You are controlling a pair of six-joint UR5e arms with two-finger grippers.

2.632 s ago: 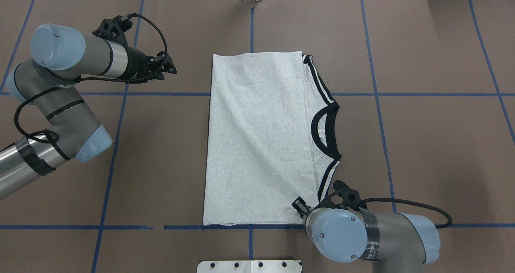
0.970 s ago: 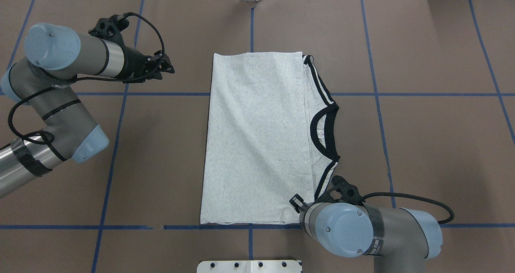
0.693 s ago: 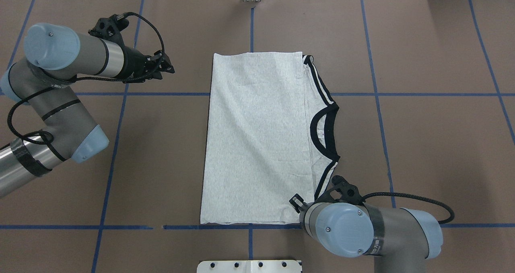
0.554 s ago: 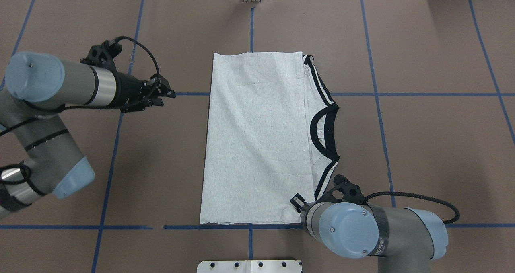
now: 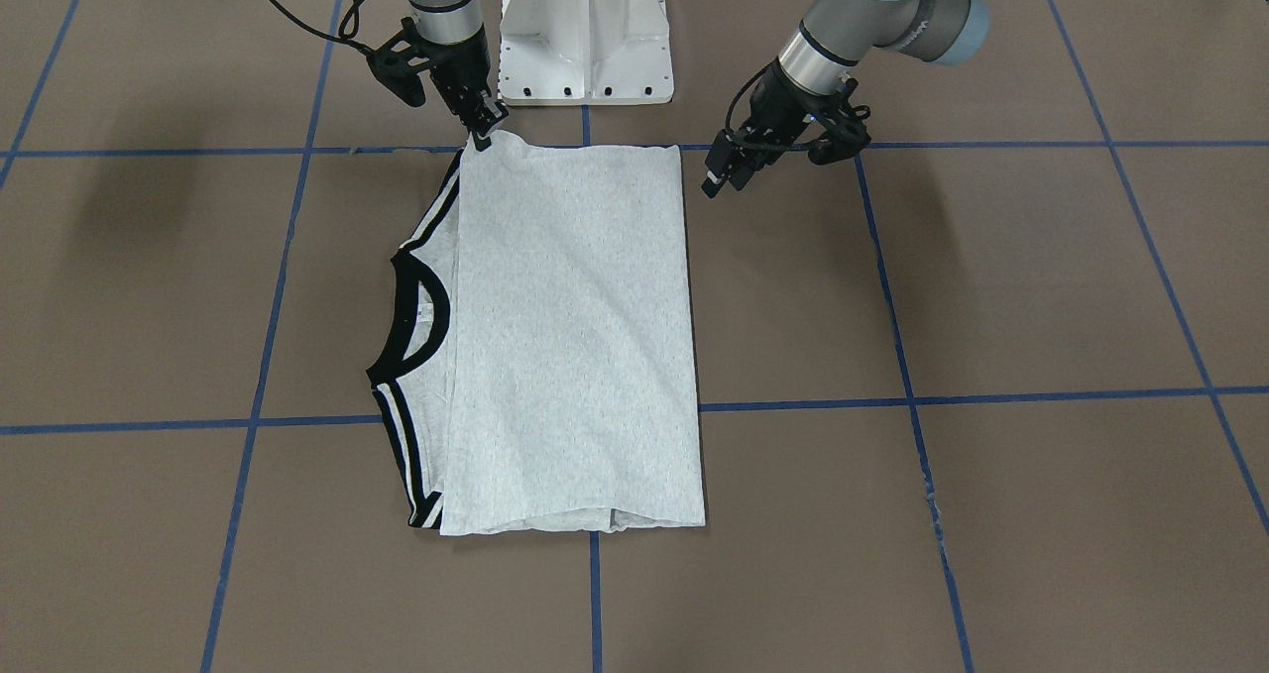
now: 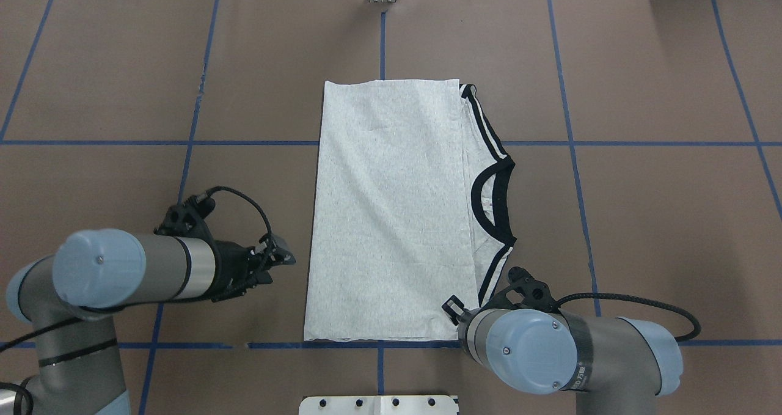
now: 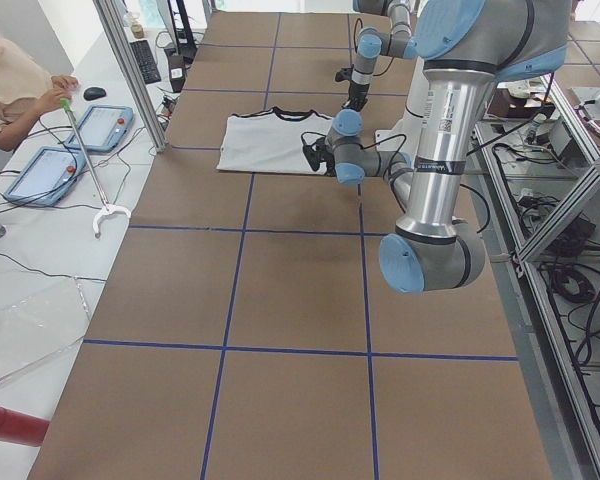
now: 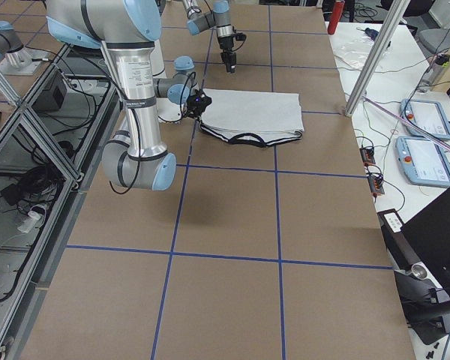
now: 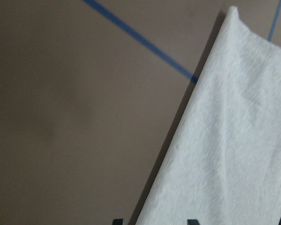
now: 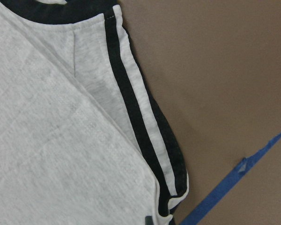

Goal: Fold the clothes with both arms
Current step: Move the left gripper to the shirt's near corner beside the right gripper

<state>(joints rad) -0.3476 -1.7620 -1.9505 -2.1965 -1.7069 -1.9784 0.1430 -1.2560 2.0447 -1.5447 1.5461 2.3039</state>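
We see a brown table [image 6: 672, 231] marked into squares by blue tape lines [image 6: 611, 143]. The left arm [image 6: 153, 268] comes in from the near left, elbow bent and wrist pointing across toward the shirt's left edge. The right arm [image 6: 611, 357] bends in from the near right, its wrist angled down over the shirt's near right corner. The shirt [image 6: 391, 219] lies flat in the middle of the table as a long grey panel. Its black collar [image 6: 492, 195] and striped shoulders show along the right edge. Its left edge runs straight, and wide table surface stretches to its left and right. The white base [image 5: 585, 29] stands at the robot's edge of the table, just behind the shirt. The left gripper [image 5: 724, 179] hovers just beside the left edge, near the near corner, with its fingers spread and apart from the cloth. The right gripper [image 5: 484, 134] has its fingers pinched together on the near right corner, which rises in a small peak.
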